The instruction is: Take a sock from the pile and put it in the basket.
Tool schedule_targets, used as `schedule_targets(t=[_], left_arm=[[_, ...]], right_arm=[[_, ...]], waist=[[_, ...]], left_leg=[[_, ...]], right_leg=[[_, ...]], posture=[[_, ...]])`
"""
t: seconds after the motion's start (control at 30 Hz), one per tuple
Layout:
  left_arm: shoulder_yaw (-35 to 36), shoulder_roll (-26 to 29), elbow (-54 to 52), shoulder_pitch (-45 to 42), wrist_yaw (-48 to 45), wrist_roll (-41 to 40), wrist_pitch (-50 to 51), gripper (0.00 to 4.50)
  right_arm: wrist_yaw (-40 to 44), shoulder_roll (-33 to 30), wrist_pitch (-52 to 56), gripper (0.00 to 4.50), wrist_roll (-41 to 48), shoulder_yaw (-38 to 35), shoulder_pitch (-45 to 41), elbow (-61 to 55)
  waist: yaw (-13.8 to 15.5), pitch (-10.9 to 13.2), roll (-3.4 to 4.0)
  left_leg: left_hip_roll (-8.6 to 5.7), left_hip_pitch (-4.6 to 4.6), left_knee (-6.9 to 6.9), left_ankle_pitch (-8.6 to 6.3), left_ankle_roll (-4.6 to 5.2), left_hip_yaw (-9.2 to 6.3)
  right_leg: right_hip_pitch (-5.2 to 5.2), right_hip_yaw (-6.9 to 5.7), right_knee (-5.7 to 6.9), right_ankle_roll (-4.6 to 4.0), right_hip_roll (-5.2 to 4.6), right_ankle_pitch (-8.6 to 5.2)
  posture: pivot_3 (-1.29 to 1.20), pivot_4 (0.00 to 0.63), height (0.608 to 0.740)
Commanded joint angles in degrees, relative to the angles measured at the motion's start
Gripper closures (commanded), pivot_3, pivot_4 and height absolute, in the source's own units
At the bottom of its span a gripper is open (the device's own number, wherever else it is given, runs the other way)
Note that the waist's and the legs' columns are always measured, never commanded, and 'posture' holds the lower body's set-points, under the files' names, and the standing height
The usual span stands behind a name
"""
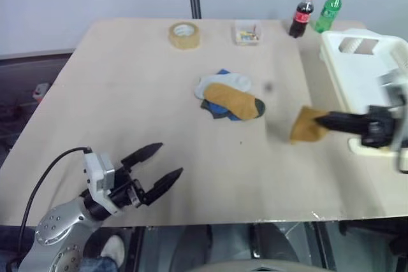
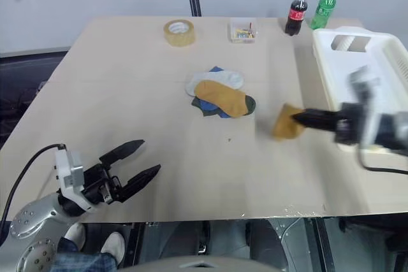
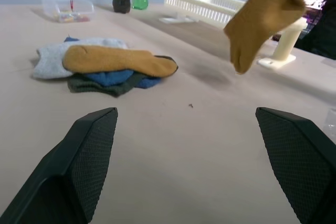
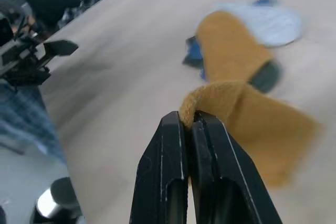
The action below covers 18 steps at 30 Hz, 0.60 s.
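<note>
You are looking at a lab-style test room: a bare plywood table (image 1: 159,106) against plain grey walls, with tape roll (image 1: 184,35) and soda bottles (image 1: 301,14) as props.

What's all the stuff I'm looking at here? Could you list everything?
table: one, light wood, under everything
pile: one heap, white, blue, dark green, mustard socks, table centre
held sock: one, mustard, hanging between pile and basket
basket: one, white, table's right edge
tape roll: one, tan, far side
clear box: one, coloured bits inside, far side
bottles: two, cola and green, far right
left tool: black, open, near edge
right tool: black, shut on held sock
</note>
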Motion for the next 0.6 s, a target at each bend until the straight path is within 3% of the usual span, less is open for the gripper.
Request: schedule_targets(t=[0.03, 0.2, 0.4, 0.5, 0.6], left_arm=[[-0.19, 1.66, -1.95, 0.72, -2.25, -0.65, -0.09, 0.00], [-0.37, 4.82, -1.79, 0.89, -6.94, -2.93, 1.34, 0.00], [-1.15, 6.83, 1.06, -1.43, -10.81, -1.36, 0.00, 0.00], [-1.27, 7.13, 1.85, -2.15, -11.91, -0.61, -0.53, 0.00], [-1.23, 7.00, 2.02, -2.61, -12.15, -0.62, -0.47, 0.00]], right_arm=[[-11.24, 10.78, 4.01, 4.27, 0.53, 9.20, -1.82, -3.09], [-19.37, 24.60, 2.01, 4.27, -5.44, 18.81, -6.42, 1.64], [-25.67, 35.95, -1.88, 4.27, -13.84, 22.04, -12.40, 13.45], [-27.29, 39.25, -3.62, 3.47, -16.18, 21.41, -13.72, 16.56], [-25.55, 38.93, -3.60, 2.06, -16.35, 21.66, -12.80, 14.67]], waist=[[0.12, 0.03, 0.06], [0.09, 0.11, 0.18], [0.06, 0.13, 0.23], [-0.08, 0.13, 0.23], [-0.03, 0.13, 0.23]], left_leg=[[-0.02, -0.11, 0.00, 0.00, 0.00, 0.03], [-0.18, -0.45, 0.01, 0.01, 0.00, 0.01], [-0.17, -0.42, 0.00, 0.02, -0.02, 0.01], [-0.18, -0.48, -0.01, 0.02, -0.03, 0.03], [-0.18, -0.58, -0.01, 0.02, -0.03, 0.00]], right_leg=[[-0.13, 0.03, 0.06, 0.00, -0.02, 0.00], [-0.46, 0.02, 0.08, 0.03, -0.18, 0.02], [-0.51, 0.00, 0.17, 0.00, -0.09, 0.02], [-0.58, 0.01, 0.17, 0.01, -0.10, 0.02], [-0.68, -0.02, 0.16, 0.01, -0.10, 0.02]], posture=[[0.00, 0.150, 0.740], [0.00, 0.150, 0.740], [0.00, 0.150, 0.740], [0.00, 0.150, 0.740], [0.00, 0.150, 0.740]])
